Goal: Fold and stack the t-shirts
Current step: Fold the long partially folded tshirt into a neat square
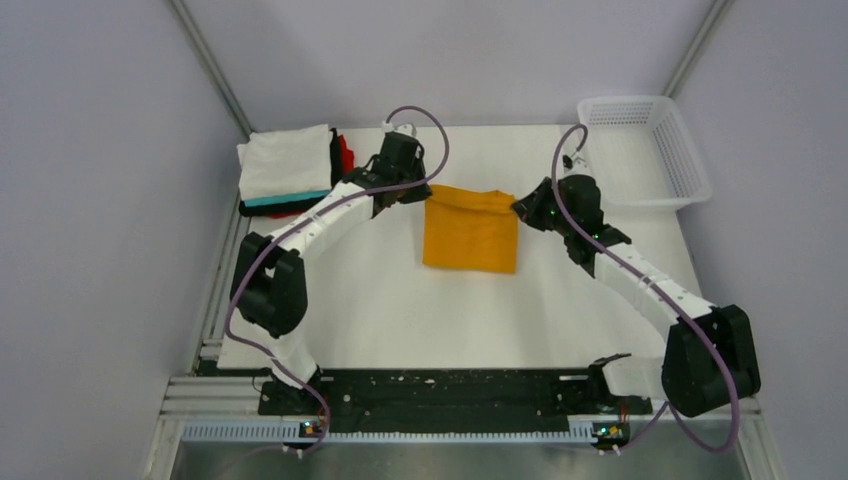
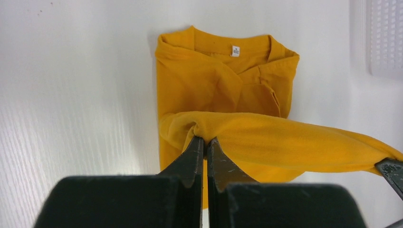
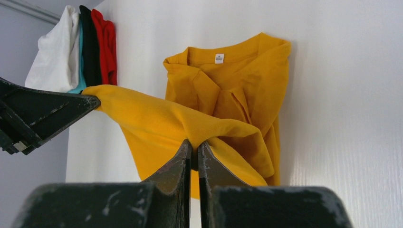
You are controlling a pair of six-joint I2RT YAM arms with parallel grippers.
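Note:
The orange-yellow t-shirt (image 1: 470, 232) lies partly folded mid-table, its far edge lifted and stretched between both grippers. My left gripper (image 1: 424, 192) is shut on the edge's left corner; the wrist view shows its jaws (image 2: 205, 139) pinching the cloth (image 2: 223, 80), white tag (image 2: 235, 50) beyond. My right gripper (image 1: 518, 207) is shut on the right corner, jaws (image 3: 195, 142) pinching the shirt (image 3: 237, 95). Folded white, teal, black and red tees (image 1: 288, 168) are stacked at the far left, also in the right wrist view (image 3: 76, 50).
A white plastic mesh basket (image 1: 645, 150) stands at the far right corner; its edge shows in the left wrist view (image 2: 385, 38). Grey walls enclose the white table (image 1: 400, 310) on three sides. The arm bases sit on a black rail at the near edge.

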